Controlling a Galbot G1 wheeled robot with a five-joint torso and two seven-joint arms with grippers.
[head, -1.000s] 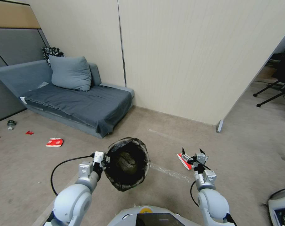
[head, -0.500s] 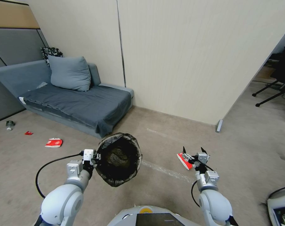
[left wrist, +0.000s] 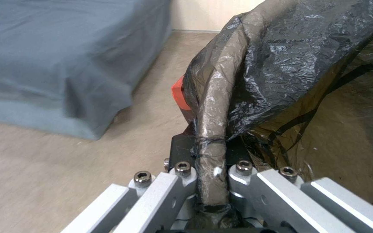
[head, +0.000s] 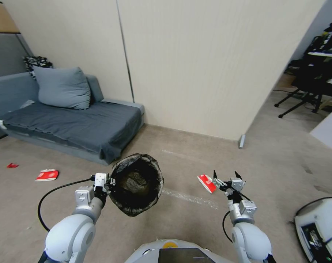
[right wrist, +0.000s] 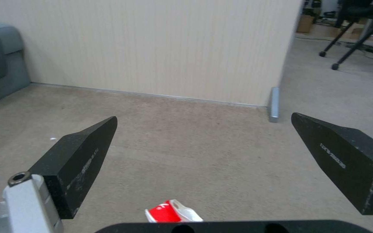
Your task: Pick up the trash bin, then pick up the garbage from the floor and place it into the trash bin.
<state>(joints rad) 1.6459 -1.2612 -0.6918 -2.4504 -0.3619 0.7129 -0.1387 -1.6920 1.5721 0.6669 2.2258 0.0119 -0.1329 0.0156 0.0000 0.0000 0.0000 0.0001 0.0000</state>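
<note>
Bin: the trash bin (head: 136, 184) hangs clear of the floor, mouth facing up toward the head camera, black liner folded over its rim.
Left gripper: the left gripper (head: 108, 181) is clamped tight on the bag-wrapped rim (left wrist: 212, 136); the wrist view shows the rim squeezed between its closed metal fingers.
Right gripper: the right gripper (head: 225, 176) has its black fingers spread wide with nothing between them, held above the floor.
Nearest litter: a red-and-white carton (head: 206, 183) lies flat on the carpet just beside that open gripper, on the bin's side.
Other litter: another flattened carton (head: 47, 175) and a small red scrap (head: 12, 165) lie near the sofa (head: 74, 124).
Change: over the last second the whole room has slid leftward in the head view, so the robot has turned right; the bin was drawn a little left and higher.
Meaning: bin pickup looks done, and the carton by the right gripper seems the next target.
</note>
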